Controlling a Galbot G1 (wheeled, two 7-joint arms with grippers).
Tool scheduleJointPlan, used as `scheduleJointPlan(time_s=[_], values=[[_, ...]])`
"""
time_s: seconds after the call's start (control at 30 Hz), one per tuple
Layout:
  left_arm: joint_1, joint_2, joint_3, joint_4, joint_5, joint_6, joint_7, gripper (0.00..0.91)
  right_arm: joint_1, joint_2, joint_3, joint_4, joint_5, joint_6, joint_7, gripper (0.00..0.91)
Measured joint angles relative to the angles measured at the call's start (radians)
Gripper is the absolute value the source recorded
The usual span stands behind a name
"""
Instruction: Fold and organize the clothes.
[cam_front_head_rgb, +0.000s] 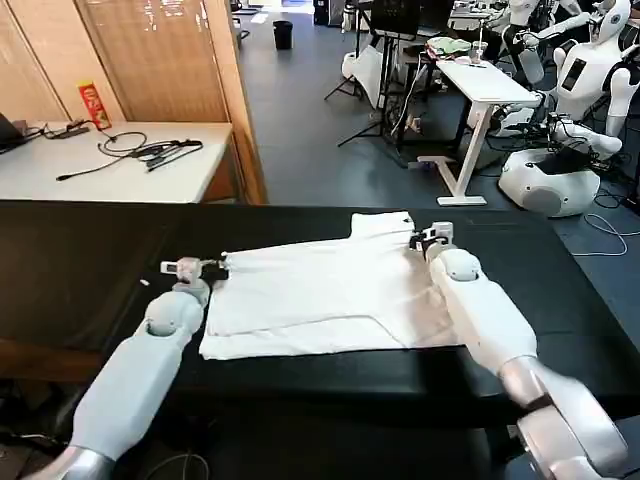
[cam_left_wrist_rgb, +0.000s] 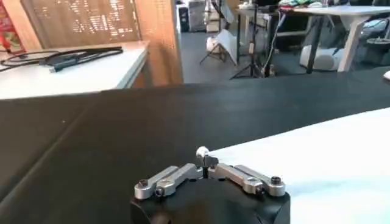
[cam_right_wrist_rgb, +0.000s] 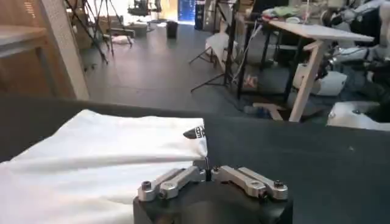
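The clothes are one white T-shirt (cam_front_head_rgb: 320, 290), lying partly folded in the middle of the black table (cam_front_head_rgb: 80, 260). A sleeve sticks out at its far right, and a small black print (cam_right_wrist_rgb: 195, 132) shows near that corner. My left gripper (cam_front_head_rgb: 215, 266) is at the shirt's left edge, low over the table. Its jaws are shut with a bit of white cloth (cam_left_wrist_rgb: 204, 152) at their tip, where the shirt (cam_left_wrist_rgb: 329, 158) begins. My right gripper (cam_front_head_rgb: 420, 240) is at the shirt's far right edge. It is shut too, and the hem of the shirt (cam_right_wrist_rgb: 103, 146) runs into its tip (cam_right_wrist_rgb: 207, 172).
Bare black tabletop lies on both sides of the shirt. Behind the table at the left is a white desk (cam_front_head_rgb: 110, 160) with cables and a red can (cam_front_head_rgb: 95, 105). Across the floor at the back right are a white table (cam_front_head_rgb: 480, 80) and other robots (cam_front_head_rgb: 570, 130).
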Motion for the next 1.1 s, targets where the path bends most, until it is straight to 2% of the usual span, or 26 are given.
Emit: scheduleJointPlan(time_s=[0.23, 0.6, 0.83, 1.1], values=[[0.059, 0.029, -0.033, -0.114, -0.035, -0.008, -0.016, 0.000, -0.113, -0.101, 0.008, 0.266, -0.010, 0.011, 0.028, 0.000], [0.203, 0.057, -0.079, -0.382, -0.047, 0.002, -0.035, 0.000, -0.375, -0.262, 0.085, 0.655, -0.040, -0.004, 0.031, 0.000], [0.313, 0.066, -0.106, -0.502, -0.021, 0.007, -0.031, 0.000, -0.551, -0.338, 0.157, 0.813, -0.075, 0.008, 0.026, 0.000], [0.433, 0.076, -0.147, -0.569, 0.001, -0.002, -0.027, 0.000, -0.718, -0.380, 0.235, 0.927, -0.094, 0.009, 0.024, 0.000]])
